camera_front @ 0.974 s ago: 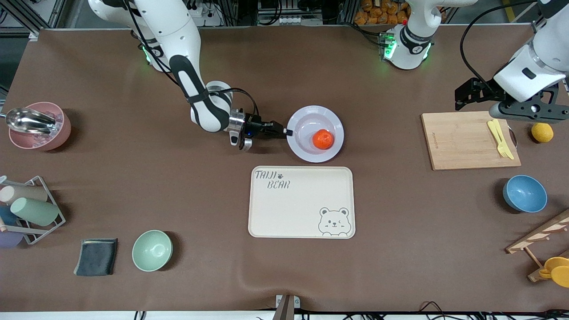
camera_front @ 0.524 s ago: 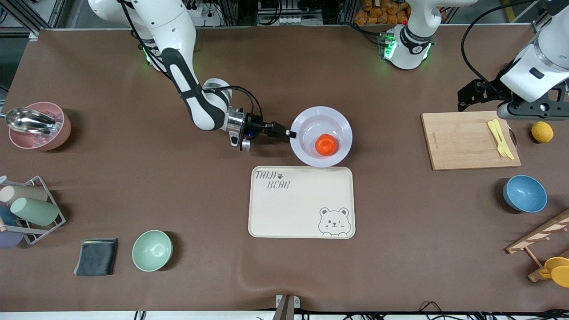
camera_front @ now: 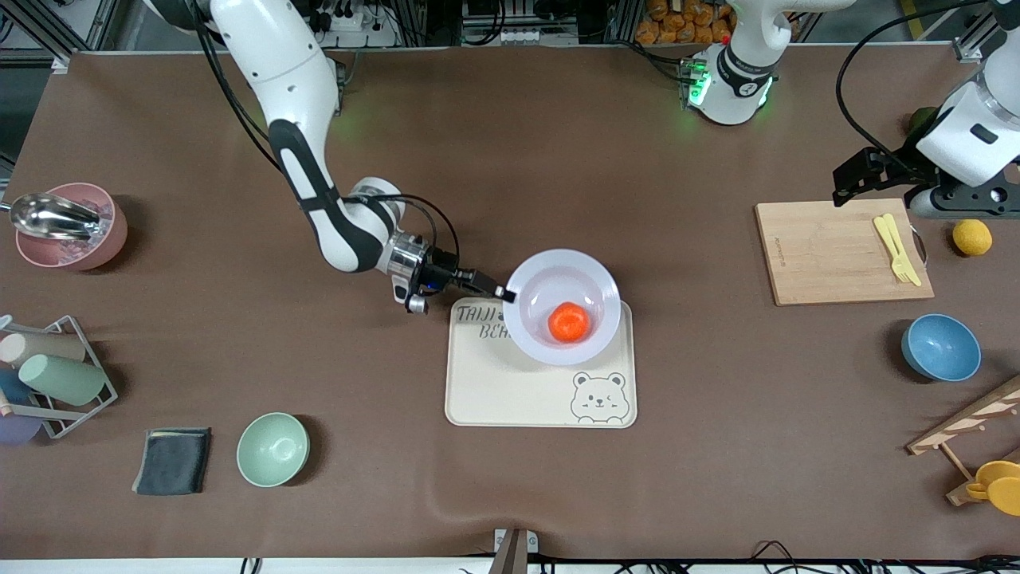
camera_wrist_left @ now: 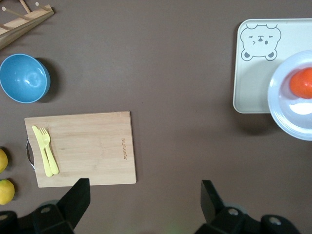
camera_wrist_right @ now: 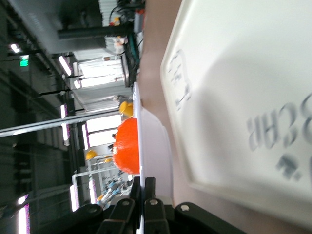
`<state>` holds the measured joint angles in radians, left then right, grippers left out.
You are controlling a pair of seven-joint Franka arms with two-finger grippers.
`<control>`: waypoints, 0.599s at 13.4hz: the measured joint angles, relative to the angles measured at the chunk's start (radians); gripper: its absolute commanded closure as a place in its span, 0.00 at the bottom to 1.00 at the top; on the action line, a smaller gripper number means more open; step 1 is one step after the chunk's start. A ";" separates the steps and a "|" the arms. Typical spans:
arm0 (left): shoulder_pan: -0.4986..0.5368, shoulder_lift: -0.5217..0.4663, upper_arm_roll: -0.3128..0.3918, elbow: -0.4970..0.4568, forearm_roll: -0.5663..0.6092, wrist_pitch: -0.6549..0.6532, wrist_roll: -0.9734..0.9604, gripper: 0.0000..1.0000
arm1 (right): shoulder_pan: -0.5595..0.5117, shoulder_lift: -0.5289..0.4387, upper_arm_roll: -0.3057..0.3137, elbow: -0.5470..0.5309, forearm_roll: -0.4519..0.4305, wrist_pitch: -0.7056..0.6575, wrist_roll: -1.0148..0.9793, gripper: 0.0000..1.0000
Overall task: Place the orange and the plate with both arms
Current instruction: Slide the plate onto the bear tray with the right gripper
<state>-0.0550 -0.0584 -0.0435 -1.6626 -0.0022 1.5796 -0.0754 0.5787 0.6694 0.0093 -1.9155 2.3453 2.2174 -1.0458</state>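
The pale plate (camera_front: pixel 527 281) hangs over the end of the cream bear tray (camera_front: pixel 518 391) that is farther from the front camera, with the orange (camera_front: pixel 569 322) in its well. My right gripper (camera_front: pixel 504 294) is shut on the plate's rim at the edge toward the right arm's end of the table. In the right wrist view the plate (camera_wrist_right: pixel 153 146) shows edge-on between the fingers of the right gripper (camera_wrist_right: pixel 145 187), the orange (camera_wrist_right: pixel 126 146) on it, the tray (camera_wrist_right: pixel 253 73) below. My left gripper (camera_wrist_left: pixel 145 195) hangs open and holds nothing, over the table beside the cutting board (camera_front: pixel 837 255). The left wrist view also shows the plate (camera_wrist_left: pixel 287 122), orange (camera_wrist_left: pixel 302 83) and tray (camera_wrist_left: pixel 253 83).
Yellow cutlery (camera_front: pixel 896 249) lies on the board, a lemon (camera_front: pixel 972 237) beside it. A blue bowl (camera_front: pixel 940 347) and a wooden rack (camera_front: pixel 968 430) are at the left arm's end. A green bowl (camera_front: pixel 272 449), dark cloth (camera_front: pixel 173 461), cup rack (camera_front: pixel 48 375) and pink bowl (camera_front: pixel 68 227) are at the right arm's end.
My right arm has carried the plate with the orange off the bare table, toward the front camera, to over the tray. My left arm has hardly moved.
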 measured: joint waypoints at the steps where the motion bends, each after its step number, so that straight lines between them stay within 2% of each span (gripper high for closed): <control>1: 0.010 0.000 0.000 0.000 0.000 0.000 0.000 0.00 | 0.000 0.035 0.000 0.044 -0.001 0.040 0.000 1.00; 4: 0.035 0.001 0.002 -0.001 0.000 0.000 0.000 0.00 | 0.000 0.109 0.000 0.124 -0.011 0.094 -0.002 1.00; 7: 0.036 0.001 0.000 -0.001 0.000 0.000 0.000 0.00 | -0.007 0.136 -0.003 0.142 -0.014 0.094 -0.003 1.00; 8: 0.036 0.001 -0.001 -0.001 0.000 0.000 0.000 0.00 | -0.011 0.136 -0.003 0.144 -0.016 0.094 -0.003 0.78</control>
<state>-0.0192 -0.0575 -0.0440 -1.6637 -0.0022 1.5792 -0.0754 0.5678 0.8055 0.0063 -1.7715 2.3297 2.3118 -1.0493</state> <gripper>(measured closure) 0.000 0.956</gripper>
